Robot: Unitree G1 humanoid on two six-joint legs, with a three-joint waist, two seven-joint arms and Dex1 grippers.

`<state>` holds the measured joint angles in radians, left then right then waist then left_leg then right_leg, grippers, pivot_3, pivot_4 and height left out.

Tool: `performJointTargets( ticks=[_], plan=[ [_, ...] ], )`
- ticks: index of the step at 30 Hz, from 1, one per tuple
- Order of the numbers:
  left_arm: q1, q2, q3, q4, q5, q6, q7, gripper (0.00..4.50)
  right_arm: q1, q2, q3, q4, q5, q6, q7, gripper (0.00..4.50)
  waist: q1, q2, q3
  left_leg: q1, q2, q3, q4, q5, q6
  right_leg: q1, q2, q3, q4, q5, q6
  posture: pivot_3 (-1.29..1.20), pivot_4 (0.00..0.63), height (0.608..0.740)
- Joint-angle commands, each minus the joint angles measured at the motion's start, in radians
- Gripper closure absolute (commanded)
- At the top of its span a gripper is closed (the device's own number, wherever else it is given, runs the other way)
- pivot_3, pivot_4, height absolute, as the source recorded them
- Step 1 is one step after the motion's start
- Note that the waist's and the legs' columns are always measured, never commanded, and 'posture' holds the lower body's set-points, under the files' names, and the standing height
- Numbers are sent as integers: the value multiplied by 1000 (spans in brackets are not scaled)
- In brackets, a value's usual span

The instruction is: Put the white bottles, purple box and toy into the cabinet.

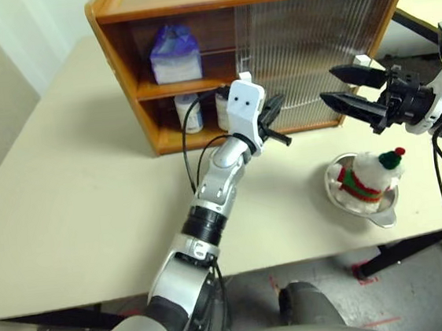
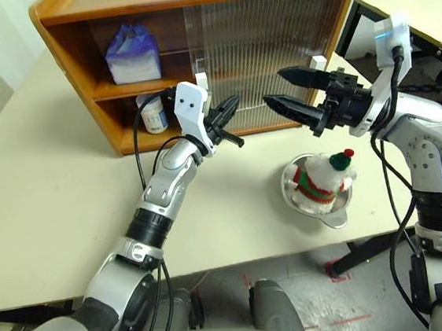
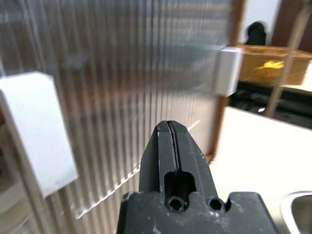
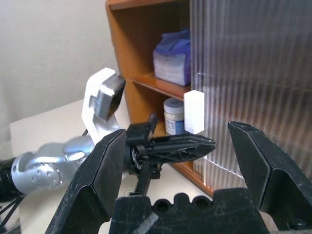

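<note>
Cabinet (image 1: pixel 125 81) as landmark. Purple box (image 1: pixel 174 54) on its upper shelf, white bottles (image 1: pixel 189 112) on the lower. Left pincer (image 1: pixel 273 120) pinched tight, empty, before the ribbed door. Right pincer (image 1: pixel 345 89) spread wide, empty, near the door's right. Toy (image 1: pixel 368 175) sits in bowl (image 1: pixel 384 210), well in front.

Risk: pincers crossing could collide; bowl may slide under a grasp. Second bottle mostly hidden by left wrist.
</note>
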<state>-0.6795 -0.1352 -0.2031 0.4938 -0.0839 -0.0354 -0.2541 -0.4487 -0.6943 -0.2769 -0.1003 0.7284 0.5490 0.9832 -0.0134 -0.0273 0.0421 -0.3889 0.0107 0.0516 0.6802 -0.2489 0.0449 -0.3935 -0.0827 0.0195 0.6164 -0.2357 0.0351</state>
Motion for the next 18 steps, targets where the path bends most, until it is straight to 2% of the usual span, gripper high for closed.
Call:
performJointTargets(
  ticks=[1, 10, 18],
  plan=[
    [-63, -57, 8, 82, 51, -68, 80, 4475, 2, -10, -10, -23, 13, 13, -10, 0, 0, 0, 0, 0, 0, 0, 0, 0, 0, 0, 0, 0, 0, 0, 0, -77, 0, 740],
    [-127, -52, 36, 172, 73, -153, 175, 4475, -17, -14, -6, -13, 10, 16, -9, 0, 1, 0, 0, 0, 0, 0, 0, -1, -1, 0, 0, 0, -1, 0, 0, -72, 0, 740],
    [-50, -28, 34, 52, 70, -110, 201, 4475, -26, -8, 3, 3, 4, 8, -1, 0, 1, 0, 0, 0, 0, 0, 0, -1, -1, 0, 0, 0, 0, 0, 0, -47, 0, 740]
  ],
)
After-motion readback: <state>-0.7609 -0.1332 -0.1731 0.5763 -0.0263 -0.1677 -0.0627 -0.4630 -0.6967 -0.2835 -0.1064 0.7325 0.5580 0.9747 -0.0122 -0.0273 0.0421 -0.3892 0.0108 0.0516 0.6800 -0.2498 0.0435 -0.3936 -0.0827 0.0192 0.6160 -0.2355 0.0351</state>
